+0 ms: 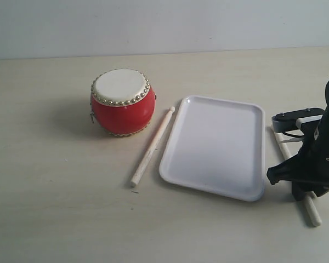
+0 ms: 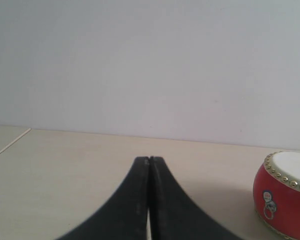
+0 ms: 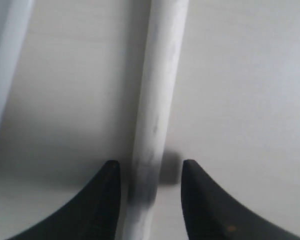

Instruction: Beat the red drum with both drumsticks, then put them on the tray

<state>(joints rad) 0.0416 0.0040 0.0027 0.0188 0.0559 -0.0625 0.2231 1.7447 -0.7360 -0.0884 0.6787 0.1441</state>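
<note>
At the tray's point(image 1: 219, 143) three o'clock, just off its rim, my right claw point(image 3: 147, 165) straddles a stick point(image 3: 157, 100) lying flat on the table point(image 1: 55, 208). Its fingers stand apart with a sliver of gap on either side, so nothing is grasped. My left claw point(image 2: 149, 159) is clenched on nothing, high over the table. At the tray's ten o'clock the drum point(image 1: 122, 101) stands upright. The second stick point(image 1: 152, 148) lies between drum and tray, just beside the tray's nine-o'clock rim, its tip toward twelve o'clock.
</note>
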